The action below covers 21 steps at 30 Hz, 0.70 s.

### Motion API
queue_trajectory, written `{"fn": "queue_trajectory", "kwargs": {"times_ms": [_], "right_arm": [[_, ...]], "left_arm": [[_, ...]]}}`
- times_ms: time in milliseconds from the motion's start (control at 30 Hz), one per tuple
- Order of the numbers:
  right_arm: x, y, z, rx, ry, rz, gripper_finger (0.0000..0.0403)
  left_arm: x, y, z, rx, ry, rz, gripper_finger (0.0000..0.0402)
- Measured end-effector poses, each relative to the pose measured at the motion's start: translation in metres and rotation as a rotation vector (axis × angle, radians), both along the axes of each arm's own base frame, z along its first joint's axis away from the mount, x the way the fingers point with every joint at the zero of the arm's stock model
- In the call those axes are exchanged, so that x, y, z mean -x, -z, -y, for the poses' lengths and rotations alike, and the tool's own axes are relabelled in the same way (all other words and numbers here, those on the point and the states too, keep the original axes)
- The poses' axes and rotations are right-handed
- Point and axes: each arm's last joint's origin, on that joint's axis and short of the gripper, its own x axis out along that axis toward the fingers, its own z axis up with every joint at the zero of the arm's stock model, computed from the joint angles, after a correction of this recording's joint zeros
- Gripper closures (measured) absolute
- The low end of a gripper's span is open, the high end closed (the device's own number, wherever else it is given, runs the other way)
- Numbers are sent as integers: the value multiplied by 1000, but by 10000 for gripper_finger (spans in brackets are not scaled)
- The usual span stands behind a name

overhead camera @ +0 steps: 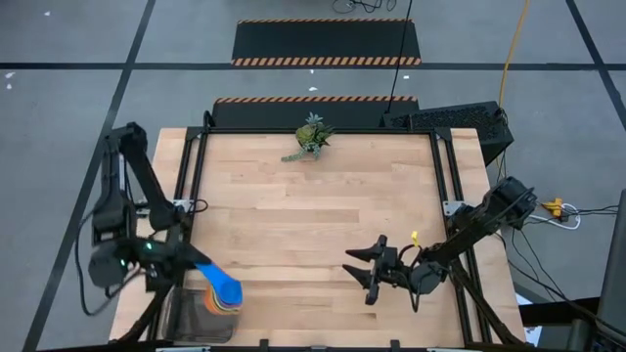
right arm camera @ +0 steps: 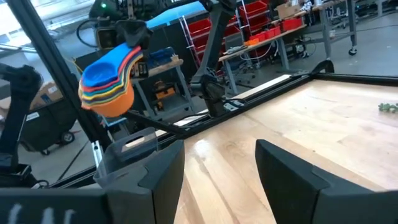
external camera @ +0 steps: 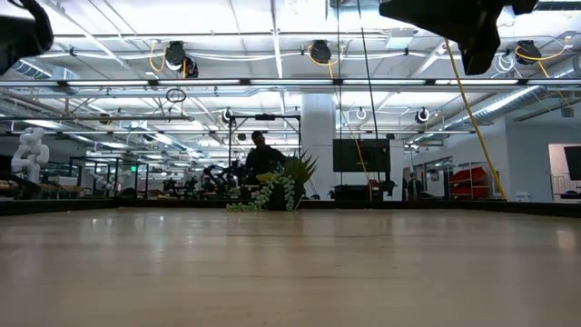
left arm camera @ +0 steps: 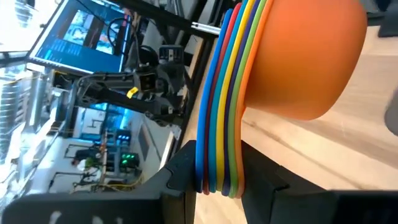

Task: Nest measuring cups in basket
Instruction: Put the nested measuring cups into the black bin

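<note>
Left tool clenched on seven nested measuring cups; right tool released.

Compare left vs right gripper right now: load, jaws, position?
Load: the left gripper holds the nested stack of measuring cups by the handles, above the basket; the right gripper holds nothing.
Jaws: the left's are shut on the handles, the right's stand open.
Position: the left is at the table's near-left corner, the right over its near-right part.
Shared: both are dark and two-fingered.
</note>
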Motion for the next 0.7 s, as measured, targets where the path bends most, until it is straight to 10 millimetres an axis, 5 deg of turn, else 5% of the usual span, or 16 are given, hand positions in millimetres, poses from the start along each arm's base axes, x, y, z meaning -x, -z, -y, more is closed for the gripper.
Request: {"fn": "queue_trajectory", "kwargs": {"times_ms": [333,700], "right_arm": [[0,-1,2,-6,62,8,211],[-6,0,12,-2,117,1,211]], "left_arm": [[19,-3,-41,77,76,-47,315],[32,75,-26,65,133,-125,315]]}}
